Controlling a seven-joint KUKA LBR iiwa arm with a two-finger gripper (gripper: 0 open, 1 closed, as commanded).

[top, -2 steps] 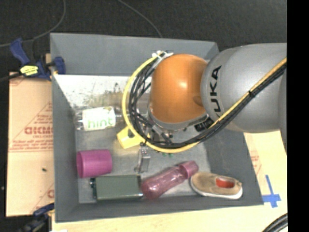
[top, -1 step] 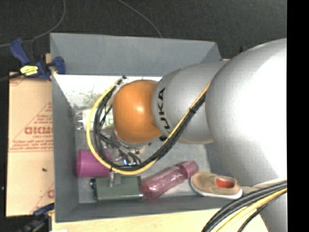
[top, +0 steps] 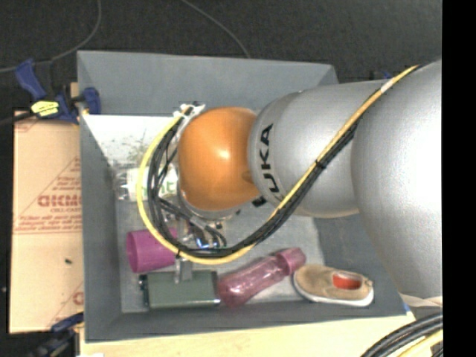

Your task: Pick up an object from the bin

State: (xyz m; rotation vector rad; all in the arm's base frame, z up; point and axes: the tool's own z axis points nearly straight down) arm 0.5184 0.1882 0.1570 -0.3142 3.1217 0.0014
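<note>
End effector (top: 183, 268) is low in the bin's (top: 100, 222) near-left part, under the orange wrist cover (top: 216, 158). Released or clenched: cannot tell. It touches or hangs just over a dark flat box (top: 178, 291), the likely target. Purple cup (top: 146, 250) is just left, pink bottle (top: 260, 275) just right, beige shoe (top: 333, 285) farther right. Risk: the box lies flush on the floor, so the grip may slip or clip the cup.

Along the front edge of the grey metal bin (top: 98, 236), a magenta cup (top: 145, 250), a dark flat case (top: 178, 291), a pink bottle (top: 260, 275) laid flat and a beige shoe (top: 331, 287) are seen, left to right.
</note>
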